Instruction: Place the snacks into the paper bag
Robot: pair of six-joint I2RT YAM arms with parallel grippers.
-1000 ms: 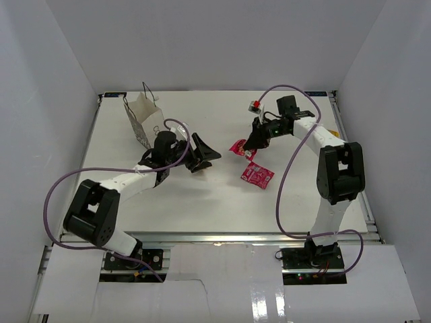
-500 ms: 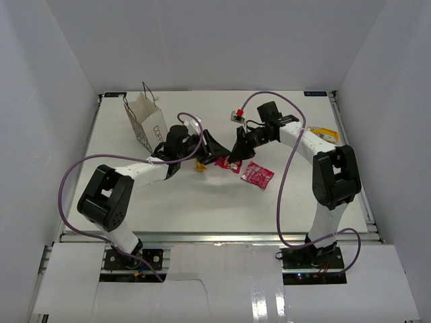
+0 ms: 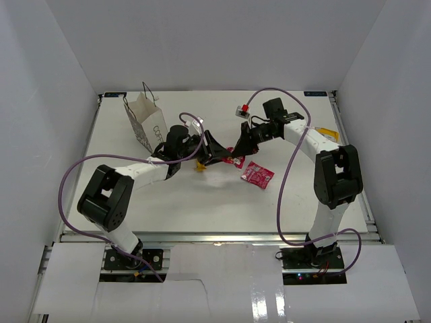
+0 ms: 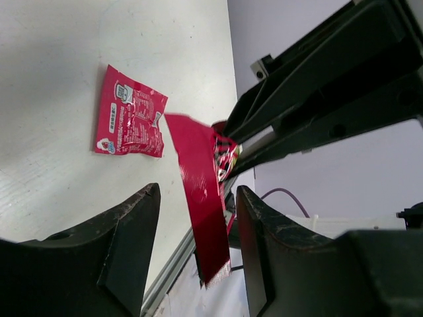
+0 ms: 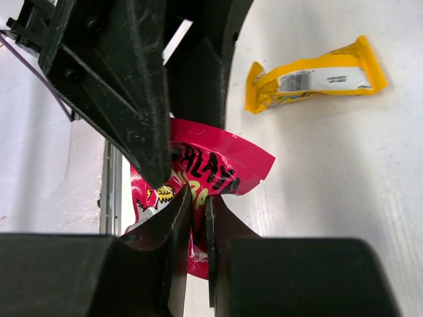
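My right gripper (image 3: 237, 149) is shut on a red pouch (image 3: 233, 161) and holds it above the table; in the right wrist view (image 5: 198, 198) the pouch (image 5: 218, 165) is pinched between the fingers. My left gripper (image 3: 215, 153) is open, and in the left wrist view (image 4: 197, 193) its jaws stand on either side of the pouch's free edge (image 4: 201, 218) without touching it. A second red pouch (image 3: 257, 174) lies flat on the table (image 4: 129, 122). A yellow packet (image 3: 201, 165) lies under the left gripper (image 5: 310, 76). The white paper bag (image 3: 145, 121) stands at the far left. The dark wrapper is out of view.
Another yellow packet (image 3: 325, 132) lies by the right arm at the table's right side. White walls close in the table on three sides. Purple cables loop from both arms.
The left gripper has moved right from near the bag and now straddles the red pouch. The right gripper has lifted that pouch off the table and carried it left.
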